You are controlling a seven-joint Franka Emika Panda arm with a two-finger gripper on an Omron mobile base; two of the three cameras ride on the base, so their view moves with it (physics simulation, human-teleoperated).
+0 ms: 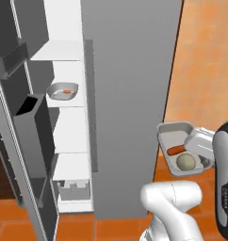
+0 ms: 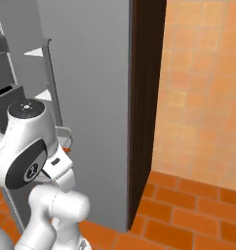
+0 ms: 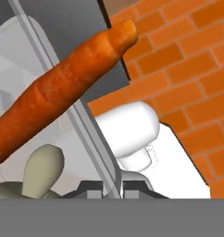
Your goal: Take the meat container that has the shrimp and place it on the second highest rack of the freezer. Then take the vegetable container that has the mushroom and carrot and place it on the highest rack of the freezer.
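Carrying the vegetable tray to the top shelf

Freezer point(image 1: 130, 94): door open, white shelves at left. Top shelf point(image 1: 59, 51): bare. Shelf below point(image 1: 69, 103): holds the shrimp tray point(image 1: 62, 91). Vegetable tray point(image 1: 179, 148): right of the freezer, clamped by its rim in the closed gripper point(image 1: 203, 157), roughly level. Carrot point(image 1: 176, 150): long axis crosswise. Mushroom point(image 1: 186, 162): beside it. Advice: keep the tray level, lift above the top shelf, enter short end first.

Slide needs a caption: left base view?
Gripper holds the vegetable container beside the open freezer; shrimp container already shelved.
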